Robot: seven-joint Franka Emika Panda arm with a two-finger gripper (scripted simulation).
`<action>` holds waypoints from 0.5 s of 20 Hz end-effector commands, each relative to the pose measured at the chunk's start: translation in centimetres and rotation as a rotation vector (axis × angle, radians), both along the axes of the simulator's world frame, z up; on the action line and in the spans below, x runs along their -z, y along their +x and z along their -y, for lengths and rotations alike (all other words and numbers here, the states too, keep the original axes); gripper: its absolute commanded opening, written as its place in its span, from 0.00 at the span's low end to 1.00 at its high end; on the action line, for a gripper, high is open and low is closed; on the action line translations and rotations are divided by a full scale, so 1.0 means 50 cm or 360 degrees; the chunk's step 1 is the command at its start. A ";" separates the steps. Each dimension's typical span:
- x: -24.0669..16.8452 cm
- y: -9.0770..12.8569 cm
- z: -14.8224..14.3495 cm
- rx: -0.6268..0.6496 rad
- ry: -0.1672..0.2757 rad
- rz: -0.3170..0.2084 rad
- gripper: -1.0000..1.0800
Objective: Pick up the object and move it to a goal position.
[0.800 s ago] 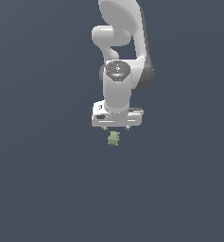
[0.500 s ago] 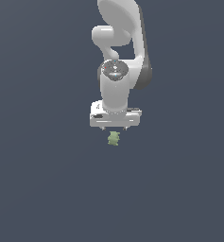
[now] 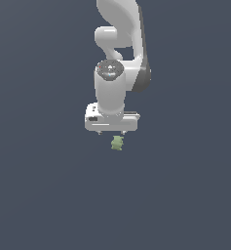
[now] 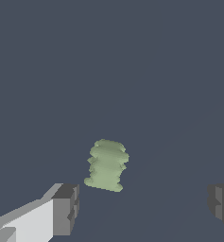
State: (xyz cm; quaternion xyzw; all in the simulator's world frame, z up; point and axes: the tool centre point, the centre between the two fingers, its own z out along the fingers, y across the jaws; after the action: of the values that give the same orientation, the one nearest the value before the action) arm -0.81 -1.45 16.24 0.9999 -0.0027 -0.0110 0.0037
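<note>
Between the spread fingers (image 4: 66,208), untouched, lies the object (image 4: 107,165).

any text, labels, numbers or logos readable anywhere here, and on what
None can be read in either view.
The green block has only bumpy ridges, no lettering.
The white arm shows a small reddish mark on its round cap and a dark patch on the pincer body, both too small and blurred to read as any text.
The dark grey ground carries no marks.
</note>
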 end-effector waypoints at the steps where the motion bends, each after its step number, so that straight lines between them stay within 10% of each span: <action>1: 0.007 -0.002 -0.004 0.0011 0.0001 0.0000 0.96; 10: 0.072 -0.023 -0.031 0.0163 0.0005 0.0020 0.96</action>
State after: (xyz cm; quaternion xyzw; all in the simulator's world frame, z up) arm -1.71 -0.22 13.36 0.9990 -0.0435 -0.0060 0.0019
